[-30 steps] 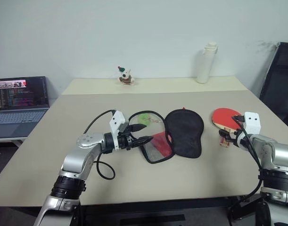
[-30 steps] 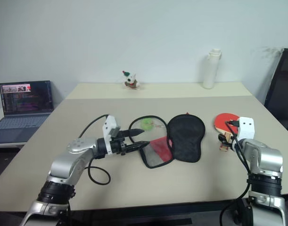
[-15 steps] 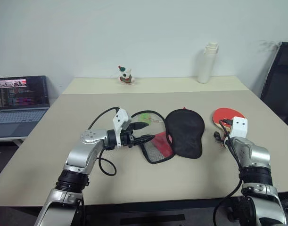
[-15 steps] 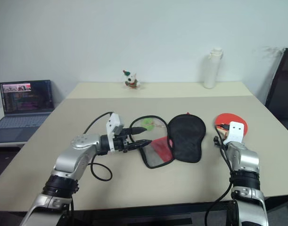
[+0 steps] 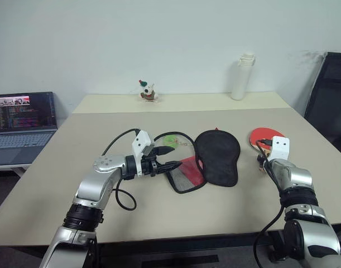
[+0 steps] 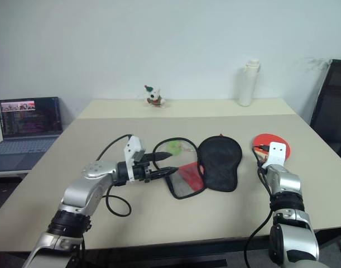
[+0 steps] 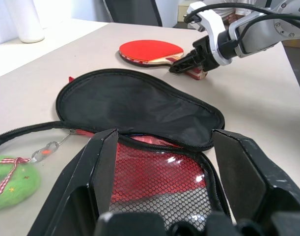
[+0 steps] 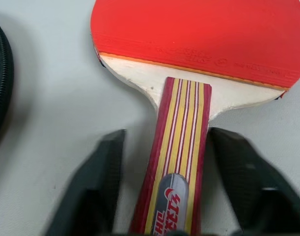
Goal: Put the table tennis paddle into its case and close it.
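Since the earlier frame our right gripper has dropped to the paddle handle, fingers straddling it, not yet clamped. Left gripper hangs parted over the open case mid-table; paddle near the table's right edge.

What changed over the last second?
The right gripper moved forward and down to the table tennis paddle, its fingers now straddling the handle with gaps either side, not yet clamped. Unchanged: the left gripper open at the mesh half of the open case; paddle flat on the table.
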{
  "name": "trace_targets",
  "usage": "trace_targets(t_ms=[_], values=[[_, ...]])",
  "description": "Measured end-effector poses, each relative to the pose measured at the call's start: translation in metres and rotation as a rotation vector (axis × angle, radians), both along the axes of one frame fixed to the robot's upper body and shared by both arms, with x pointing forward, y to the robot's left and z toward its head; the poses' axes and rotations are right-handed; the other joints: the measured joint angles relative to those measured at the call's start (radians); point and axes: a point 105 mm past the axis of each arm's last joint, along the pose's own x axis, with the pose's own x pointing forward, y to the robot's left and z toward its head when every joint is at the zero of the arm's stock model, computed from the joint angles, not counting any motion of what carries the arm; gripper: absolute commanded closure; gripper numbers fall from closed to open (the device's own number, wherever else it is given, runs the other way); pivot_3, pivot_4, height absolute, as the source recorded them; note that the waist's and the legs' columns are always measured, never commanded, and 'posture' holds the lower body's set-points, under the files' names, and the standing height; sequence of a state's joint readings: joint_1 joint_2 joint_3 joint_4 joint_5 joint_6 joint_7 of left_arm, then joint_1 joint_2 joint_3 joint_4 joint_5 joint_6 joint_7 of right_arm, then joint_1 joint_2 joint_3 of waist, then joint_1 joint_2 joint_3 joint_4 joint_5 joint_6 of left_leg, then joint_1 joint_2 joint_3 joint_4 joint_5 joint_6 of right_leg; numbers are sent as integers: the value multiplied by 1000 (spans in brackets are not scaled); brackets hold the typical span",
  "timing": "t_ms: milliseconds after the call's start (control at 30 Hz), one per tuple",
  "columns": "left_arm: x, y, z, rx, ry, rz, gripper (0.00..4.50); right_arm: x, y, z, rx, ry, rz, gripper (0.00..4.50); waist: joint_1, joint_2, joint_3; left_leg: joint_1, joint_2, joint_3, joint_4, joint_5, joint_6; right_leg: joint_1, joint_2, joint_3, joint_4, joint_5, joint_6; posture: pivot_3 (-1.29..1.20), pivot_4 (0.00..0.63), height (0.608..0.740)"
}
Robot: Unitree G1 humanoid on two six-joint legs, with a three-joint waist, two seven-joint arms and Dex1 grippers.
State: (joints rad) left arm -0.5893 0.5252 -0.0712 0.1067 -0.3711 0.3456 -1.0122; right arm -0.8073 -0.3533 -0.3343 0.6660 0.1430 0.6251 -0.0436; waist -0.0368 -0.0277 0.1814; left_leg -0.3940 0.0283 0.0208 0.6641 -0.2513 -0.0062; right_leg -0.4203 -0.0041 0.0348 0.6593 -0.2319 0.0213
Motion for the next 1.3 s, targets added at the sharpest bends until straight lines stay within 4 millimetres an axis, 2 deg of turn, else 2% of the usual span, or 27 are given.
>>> trace_targets(t_ms=[67, 300, 367, 433, 500, 567, 633, 667, 700, 767, 900, 1033, 1300], values=[[0, 0, 0, 1, 0, 0, 1224, 0, -3, 0, -2, -4, -20, 3328, 0, 0, 0, 0, 0, 3, -1, 0, 0, -1, 0, 3, -1, 0, 0, 0, 150, 740], [-2, 0, -1, 3, -3, -1, 1224, -3, -5, 3, -18, -21, -31, 3330, 0, 0, 0, -3, 0, 6, -2, 0, 0, -4, -1, 6, -3, 1, 3, 0, 150, 740], [-2, 1, -1, 5, -3, 2, 1224, -7, -7, 9, -39, -46, -31, 3330, 2, 2, 1, -6, 0, 6, -2, 0, 0, -8, 0, 6, -3, 1, 3, 0, 150, 740], [-2, 3, -2, 7, 0, 13, 1224, -12, -5, 25, -60, -90, -21, 3330, 3, 4, 2, -9, 0, 8, -3, 0, 0, -14, 0, 8, -1, 1, 3, 0, 150, 740], [-2, 5, -3, 4, 3, 23, 1224, -16, 1, 45, -67, -147, -2, 3330, 2, 4, 2, -14, 1, 9, -3, 0, 0, -21, 1, 9, 1, 2, 2, 0, 150, 740], [-2, 7, -4, 4, 6, 31, 1224, -24, 18, 65, -54, -208, 33, 3330, -1, 4, 2, -15, 2, 8, -3, 0, 0, -22, 2, 9, 2, 3, 1, 0, 150, 740], [-3, 8, -4, 4, 9, 34, 1224, -34, 40, 69, -16, -228, 75, 3330, -3, 4, 2, -14, 3, 7, -3, 0, 0, -22, 3, 8, 3, 3, 0, 0, 150, 740], [-3, 8, -5, 4, 12, 36, 1224, -41, 60, 65, 23, -217, 116, 3330, -4, 4, 2, -14, 3, 7, -3, 0, 0, -22, 4, 8, 3, 2, 1, 0, 150, 740], [-3, 8, -5, 4, 14, 36, 1224, -44, 69, 61, 40, -203, 134, 3330, -4, 4, 2, -14, 3, 7, -3, 0, 0, -22, 4, 8, 3, 1, 2, 0, 150, 740], [-3, 8, -5, 4, 16, 37, 1224, -53, 100, 46, 94, -142, 199, 3330, -5, 4, 2, -14, 3, 7, -3, 0, 0, -22, 3, 8, 4, 1, 2, 0, 150, 740], [-3, 9, -5, 3, 17, 37, 1224, -60, 133, 39, 133, -113, 259, 3331, -3, 4, 2, -14, 1, 9, -2, 0, 0, -22, 1, 7, 2, 2, 3, 0, 150, 740], [-3, 9, -5, 3, 17, 36, 1224, -58, 146, 37, 118, -112, 288, 3331, -3, 4, 2, -15, 0, 9, -2, 0, 0, -22, 0, 6, 1, 2, 3, 0, 150, 740], [-4, 10, -5, 8, 13, 37, 1224, -49, 147, 20, 91, -84, 279, 3331, -4, 4, 2, -15, 1, 8, -2, 0, 0, -22, 1, 7, 2, 2, 3, 0, 150, 740]])
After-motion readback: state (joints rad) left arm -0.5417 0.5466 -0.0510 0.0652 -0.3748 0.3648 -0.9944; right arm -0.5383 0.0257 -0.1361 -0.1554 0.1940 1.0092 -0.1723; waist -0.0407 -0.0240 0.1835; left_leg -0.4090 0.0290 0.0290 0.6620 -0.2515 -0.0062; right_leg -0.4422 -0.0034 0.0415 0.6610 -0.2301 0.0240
